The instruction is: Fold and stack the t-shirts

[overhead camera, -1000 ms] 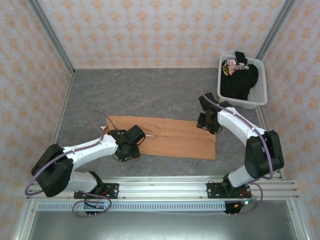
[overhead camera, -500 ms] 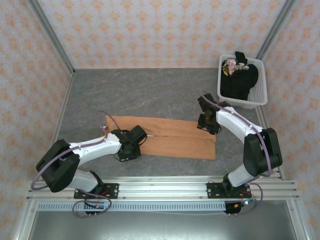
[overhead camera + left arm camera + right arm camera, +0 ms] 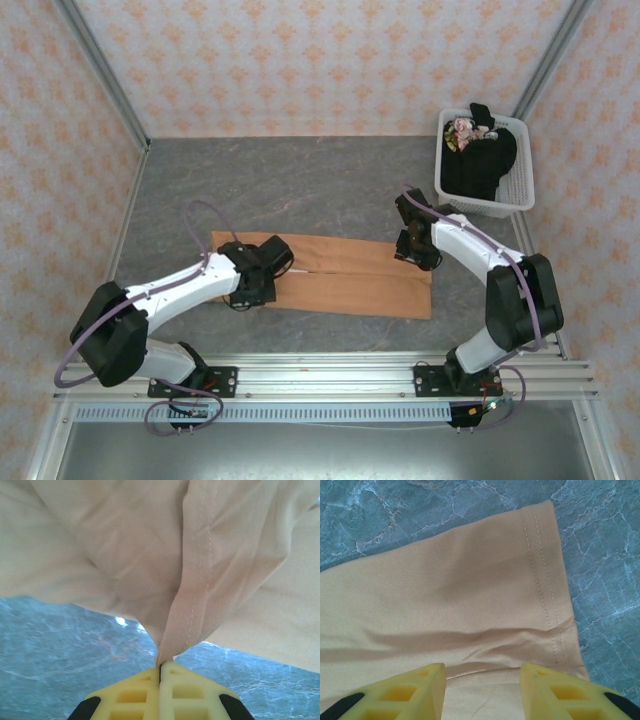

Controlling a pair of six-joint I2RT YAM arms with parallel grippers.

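- Orange-tan cloth is what you hold now. A second ago your left gripper was partly open. Now its two yellow fingers are pinched tight on a stitched edge of the orange-tan t-shirt.
- Your left gripper has also moved a little away from the near edge of the table. The shirt's left end has come up with it and hangs in soft folds above the grey top.
- Your right gripper sits in much the same spot as before, over the shirt's right end. Its fingers stand apart, with flat cloth between them, and they do not squeeze it.
- The orange-tan t-shirt lies as a long folded strip across the middle of the table, plain side up. A double line of stitches runs along its right end.
- The black t-shirt, with a colourful print, sits bunched in the white basket at the far right corner.
- You can count two t-shirts, two grippers and one basket.
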